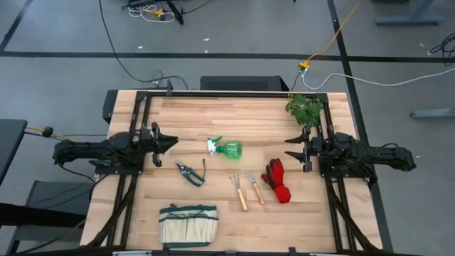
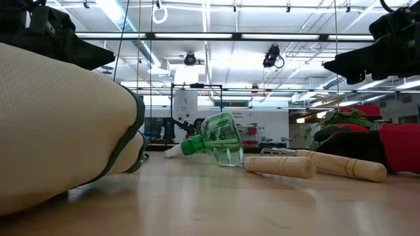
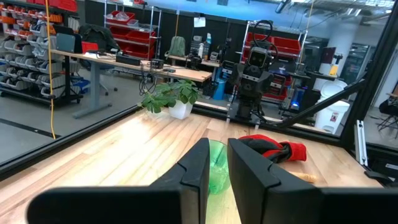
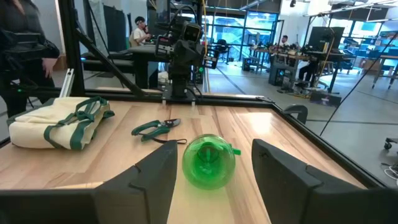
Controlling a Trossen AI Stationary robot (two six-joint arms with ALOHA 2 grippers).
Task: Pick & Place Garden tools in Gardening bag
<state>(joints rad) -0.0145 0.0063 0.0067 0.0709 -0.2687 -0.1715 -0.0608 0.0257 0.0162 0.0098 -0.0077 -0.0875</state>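
Observation:
The garden tools lie flat in the middle of the table: a green spray bottle (image 1: pixel 226 148) on its side, pruning shears (image 1: pixel 190 173), two wooden-handled mini rakes (image 1: pixel 238 190) (image 1: pixel 254 186) and red-and-black gloves (image 1: pixel 279 181). The beige gardening bag (image 1: pixel 188 225) with green trim lies near the front edge. My left gripper (image 1: pixel 170 142) hovers level at the table's left, its fingers (image 3: pixel 217 146) slightly apart and holding nothing. My right gripper (image 1: pixel 291 148) hovers level at the table's right, half open. Both point at the bottle (image 4: pixel 208 162) from a distance.
A leafy plant (image 1: pixel 304 109) in a white pot (image 3: pixel 180 109) stands at the far right corner. A black frame (image 1: pixel 234 93) runs along the table's far edge and sides. Bare wood lies between the bottle and the far edge.

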